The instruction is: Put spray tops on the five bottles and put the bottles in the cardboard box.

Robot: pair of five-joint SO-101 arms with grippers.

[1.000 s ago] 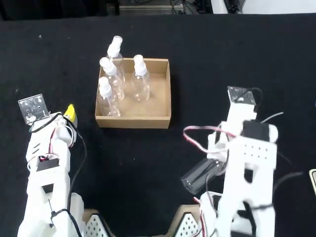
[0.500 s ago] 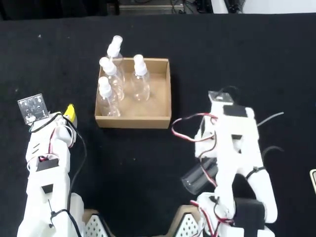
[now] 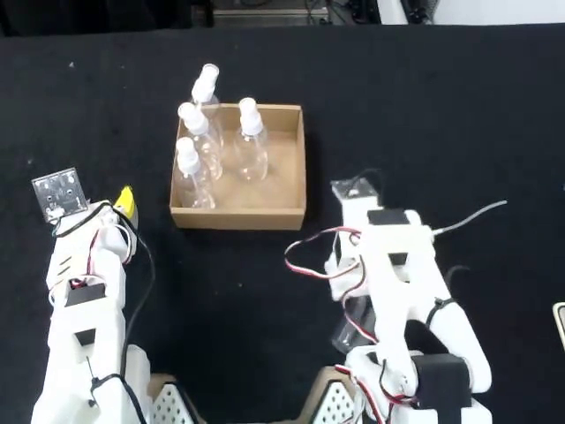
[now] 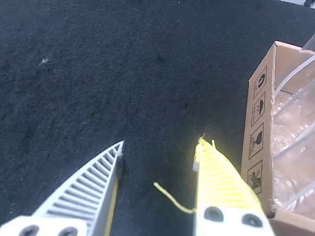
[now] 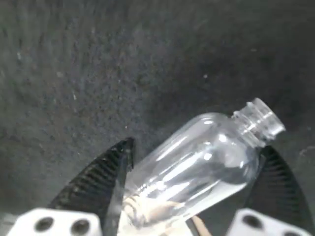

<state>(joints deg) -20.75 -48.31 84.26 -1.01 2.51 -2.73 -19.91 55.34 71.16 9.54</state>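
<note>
The cardboard box (image 3: 296,168) stands left of the table's middle. Three clear bottles with white spray tops (image 3: 250,137) stand in it. Another capped bottle (image 3: 205,88) stands at its far-left corner; whether it is inside I cannot tell. My right gripper (image 5: 197,147) is open around a clear bottle (image 5: 197,162) with no top, its bare threaded neck pointing away from the wrist. From above, that bottle (image 3: 351,325) lies on its side under the right arm (image 3: 393,283), near the front. My left gripper (image 4: 161,145) is open over bare cloth beside the box (image 4: 258,123).
Black cloth covers the table (image 3: 441,106). A red and white cable (image 3: 309,256) loops off the right arm toward the box. The left arm (image 3: 84,291) lies along the front left. A pale object (image 3: 559,318) sits at the right edge.
The right arm has swung left toward the box's near right corner, with the uncapped bottle still lying on the table. The left arm and the bottles at the box have not moved.
</note>
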